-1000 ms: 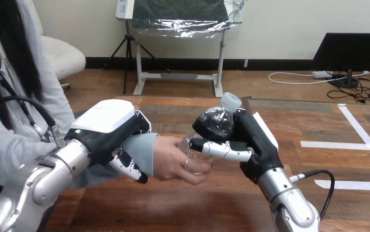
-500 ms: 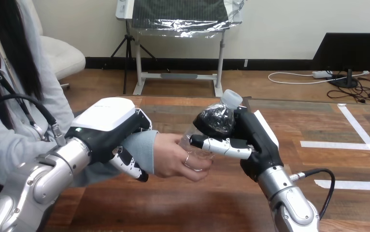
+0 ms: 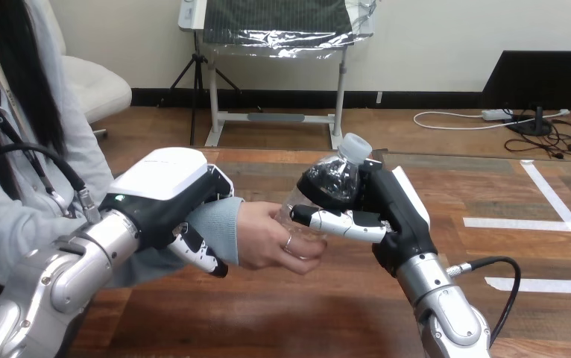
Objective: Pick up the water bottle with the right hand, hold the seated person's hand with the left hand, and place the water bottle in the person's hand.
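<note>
Right robot hand (image 3: pixel 387 216) grips a clear white-capped plastic water bottle (image 3: pixel 335 183), likely light and crushable, best held mid-body; person's hand (image 3: pixel 267 239) clasps it just below the robot hand. Left robot hand (image 3: pixel 167 198) curls round person's wrist (image 3: pixel 223 224).

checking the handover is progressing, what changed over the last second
The water bottle, the right hand gripping it and the person's hand on its lower part all shifted slightly. Nothing was released. The left hand stayed curled round the person's wrist.
</note>
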`<action>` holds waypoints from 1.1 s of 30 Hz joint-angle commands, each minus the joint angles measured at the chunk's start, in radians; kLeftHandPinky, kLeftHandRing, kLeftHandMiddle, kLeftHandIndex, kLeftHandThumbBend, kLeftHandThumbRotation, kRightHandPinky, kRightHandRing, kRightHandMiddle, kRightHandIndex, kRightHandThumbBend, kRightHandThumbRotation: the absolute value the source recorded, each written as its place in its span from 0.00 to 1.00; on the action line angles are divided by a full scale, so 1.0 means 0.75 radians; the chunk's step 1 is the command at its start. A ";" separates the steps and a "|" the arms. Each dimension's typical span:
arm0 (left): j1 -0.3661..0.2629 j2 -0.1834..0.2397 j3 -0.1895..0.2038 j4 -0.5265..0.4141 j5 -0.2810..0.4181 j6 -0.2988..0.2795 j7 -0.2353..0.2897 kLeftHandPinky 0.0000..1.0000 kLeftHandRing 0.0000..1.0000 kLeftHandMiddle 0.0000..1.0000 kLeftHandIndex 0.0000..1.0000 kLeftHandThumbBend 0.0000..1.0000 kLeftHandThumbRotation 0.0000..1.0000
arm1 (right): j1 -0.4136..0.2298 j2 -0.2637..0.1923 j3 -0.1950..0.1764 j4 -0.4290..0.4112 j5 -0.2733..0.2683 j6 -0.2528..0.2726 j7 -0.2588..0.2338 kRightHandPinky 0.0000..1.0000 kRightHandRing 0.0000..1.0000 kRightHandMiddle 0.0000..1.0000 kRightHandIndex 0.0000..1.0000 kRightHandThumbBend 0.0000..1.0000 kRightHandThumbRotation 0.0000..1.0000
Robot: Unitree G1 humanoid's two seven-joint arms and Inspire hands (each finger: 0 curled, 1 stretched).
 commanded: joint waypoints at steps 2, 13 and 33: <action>-0.129 -0.020 0.043 -0.138 -0.016 0.003 0.033 0.38 0.41 0.46 0.50 0.88 0.03 | -0.082 0.030 0.059 -0.079 -0.070 -0.039 -0.058 0.40 0.49 0.56 0.56 0.78 0.00; -0.099 0.007 0.042 -0.159 0.052 0.006 0.070 0.61 0.67 0.73 0.77 0.98 0.22 | -0.077 -0.011 0.087 -0.110 -0.143 0.009 -0.105 0.85 0.84 0.82 0.85 0.82 0.31; -0.029 0.018 0.055 -0.170 0.050 0.055 0.061 0.90 0.96 0.98 0.99 1.00 0.45 | -0.075 -0.063 0.103 -0.129 -0.189 0.040 -0.143 1.00 1.00 1.00 1.00 0.99 0.73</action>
